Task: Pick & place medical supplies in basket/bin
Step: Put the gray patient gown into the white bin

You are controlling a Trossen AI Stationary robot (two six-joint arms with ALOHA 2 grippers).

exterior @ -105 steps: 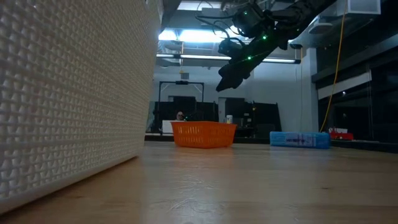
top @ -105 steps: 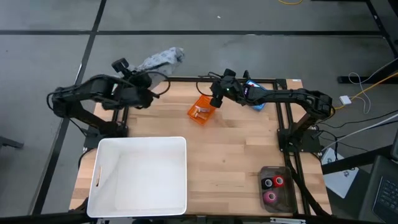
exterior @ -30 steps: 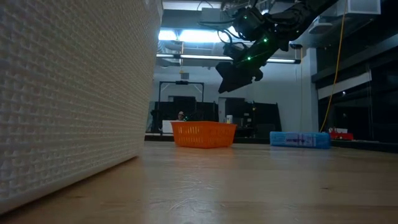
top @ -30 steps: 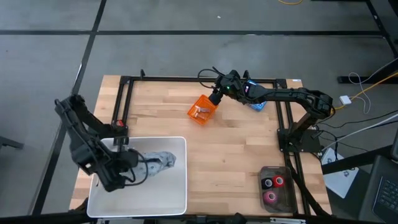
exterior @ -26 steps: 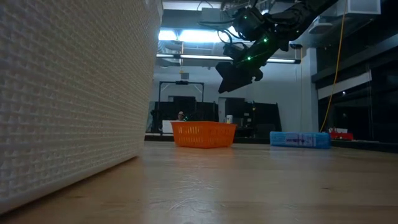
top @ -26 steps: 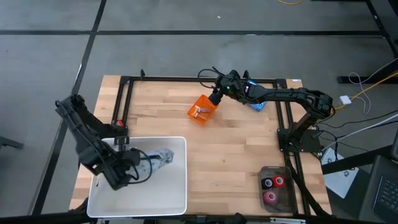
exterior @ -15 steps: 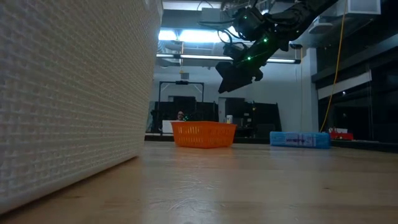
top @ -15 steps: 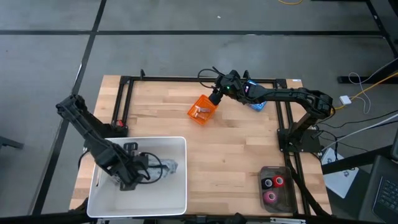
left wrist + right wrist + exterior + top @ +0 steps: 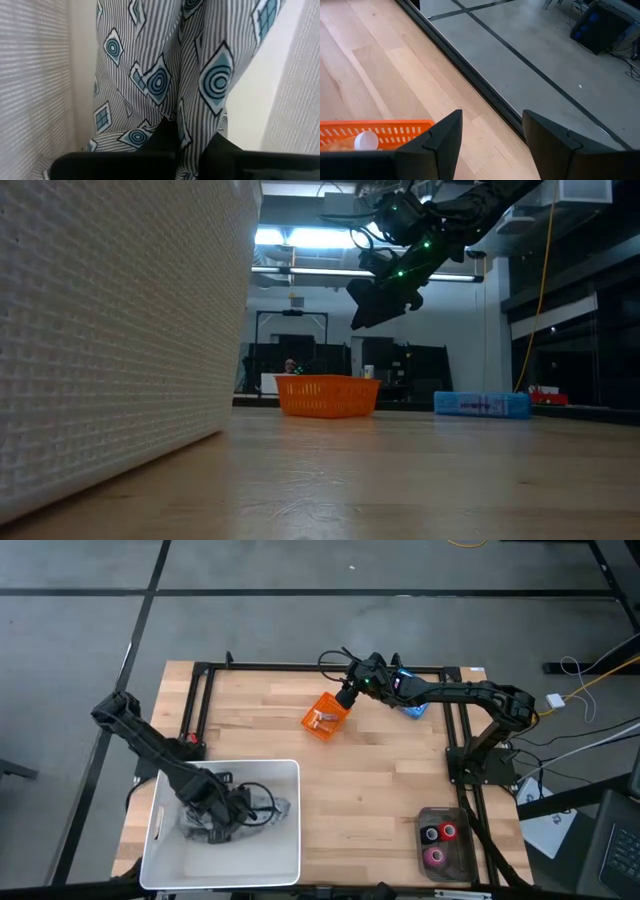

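The grey patterned cloth [image 9: 277, 810], striped with blue diamonds [image 9: 160, 75], is inside the white tub [image 9: 290, 772], and my left gripper [image 9: 235, 812] is shut on it there. The small orange basket [image 9: 322, 717] [image 9: 328, 395] stands on the table's far middle, with small pale pieces inside [image 9: 362, 140]. My right gripper [image 9: 347, 697] [image 9: 490, 137] hangs open above the basket's far right corner. Red and pink rolls sit in a clear tray [image 9: 442, 840] at the near right corner. My left gripper pinches a bunched fold of the cloth [image 9: 192, 135] between its two fingers [image 9: 165, 137]. The arm slants down into the tub from the table's left. The rest of the cloth spreads out beyond the fingers between the tub's walls; whether it rests on the tub's floor I cannot tell.
The tub's tall textured wall [image 9: 110, 330] fills the low view's left. A blue packet [image 9: 410, 705] [image 9: 482, 404] lies at the far right, under the right arm. Black frame rails [image 9: 320, 667] run along the table's far, left and right edges. Bare wood lies between tub and basket.
My left gripper, still shut on the cloth, has moved toward the table's near side and down into the tub. The cloth has gone with it and now lies more spread out around the gripper. The right arm has kept still.
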